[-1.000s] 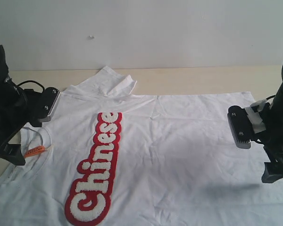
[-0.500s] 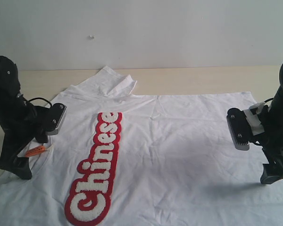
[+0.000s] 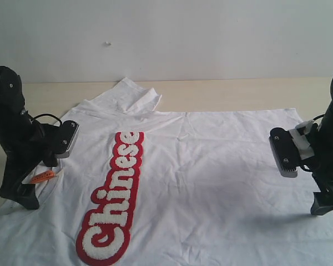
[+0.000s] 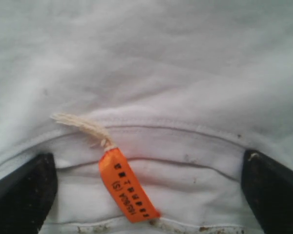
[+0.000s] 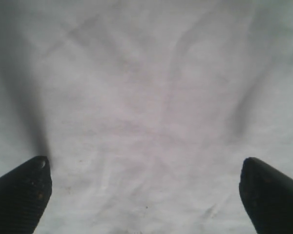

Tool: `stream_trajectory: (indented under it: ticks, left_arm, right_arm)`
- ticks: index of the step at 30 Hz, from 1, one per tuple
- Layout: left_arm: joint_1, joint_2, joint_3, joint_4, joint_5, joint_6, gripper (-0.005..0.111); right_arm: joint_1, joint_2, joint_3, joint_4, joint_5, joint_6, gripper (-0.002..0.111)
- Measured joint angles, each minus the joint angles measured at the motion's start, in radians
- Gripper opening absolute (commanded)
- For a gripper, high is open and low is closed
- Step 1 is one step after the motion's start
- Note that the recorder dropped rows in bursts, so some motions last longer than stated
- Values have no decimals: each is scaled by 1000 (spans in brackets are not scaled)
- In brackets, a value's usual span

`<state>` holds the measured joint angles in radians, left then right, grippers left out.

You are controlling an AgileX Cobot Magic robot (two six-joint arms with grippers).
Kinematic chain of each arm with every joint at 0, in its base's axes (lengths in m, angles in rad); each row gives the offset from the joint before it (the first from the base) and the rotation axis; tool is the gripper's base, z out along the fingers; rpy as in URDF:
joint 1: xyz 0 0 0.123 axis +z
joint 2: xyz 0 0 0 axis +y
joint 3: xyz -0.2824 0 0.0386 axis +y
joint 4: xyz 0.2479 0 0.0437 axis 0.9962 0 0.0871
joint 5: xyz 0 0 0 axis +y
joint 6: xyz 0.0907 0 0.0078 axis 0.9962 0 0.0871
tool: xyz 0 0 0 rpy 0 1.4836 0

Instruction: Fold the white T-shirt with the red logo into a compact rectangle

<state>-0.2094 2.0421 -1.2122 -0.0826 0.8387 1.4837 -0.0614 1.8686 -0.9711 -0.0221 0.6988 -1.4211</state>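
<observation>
Left hand at the collar, right hand over the T-shirt, both wide; probably next: lower and pinch.

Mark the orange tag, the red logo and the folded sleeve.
orange tag (image 4: 128,190), left wrist view, middle of its printed face
red logo (image 3: 115,198), exterior view, centre of the patch
folded sleeve (image 3: 129,98), exterior view, middle of the bunched cloth
</observation>
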Motion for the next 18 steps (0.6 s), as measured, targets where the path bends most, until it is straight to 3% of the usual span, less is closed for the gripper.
stream_trajectory:
  ticks: [6,14,16,18]
  left_arm:
    - [0,0,0,0,-2,0,99]
    - [0,0,0,0,-2,0,99]
    - [0,0,0,0,-2,0,99]
    - [0,0,0,0,-2,0,97]
  right_arm:
    - [-71,30,0,-2,20,-16,101]
    - [-80,63,-20,8,52,-60,101]
    - [-80,72,-22,12,54,-60,98]
    - [-80,79,-24,15,59,-60,88]
